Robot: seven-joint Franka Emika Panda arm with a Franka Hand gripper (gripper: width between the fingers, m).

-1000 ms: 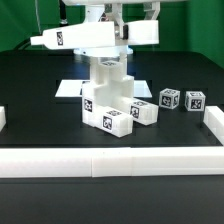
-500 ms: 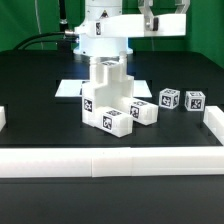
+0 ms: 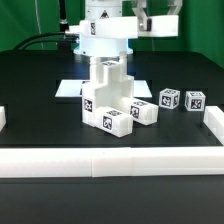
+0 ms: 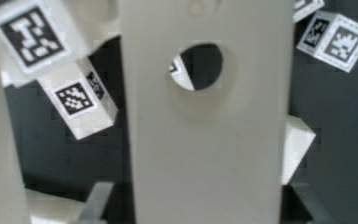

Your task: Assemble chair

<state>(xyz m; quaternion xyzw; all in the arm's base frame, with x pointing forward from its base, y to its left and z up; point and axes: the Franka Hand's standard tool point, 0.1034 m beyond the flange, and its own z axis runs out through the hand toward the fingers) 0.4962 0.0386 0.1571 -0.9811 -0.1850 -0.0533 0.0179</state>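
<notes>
Gripper [image 3: 107,62] is in the air, off to the exterior view's right of the chair [image 3: 105,112], jaws narrow and clamped on a long white panel [image 3: 108,76] held level. In the wrist view that panel fills the space between the fingers, and its round hole [image 4: 199,65] is visible. Gripping from the top likely keeps the panel level while it is carried clear of the blocky base, and leaves the fingers clear of the lower parts.

The chair stands near the middle of the table [image 3: 40,125], partly built, with tagged faces turned toward the front edge. Two tagged cubes [image 3: 169,99] sit apart from it toward the exterior view's right edge, probably staged there for later steps. The marker board [image 3: 68,89] lies flat behind the chair, toward the exterior view's left. The border wall [image 3: 110,160] runs along the front edge. The panel is not seated.
</notes>
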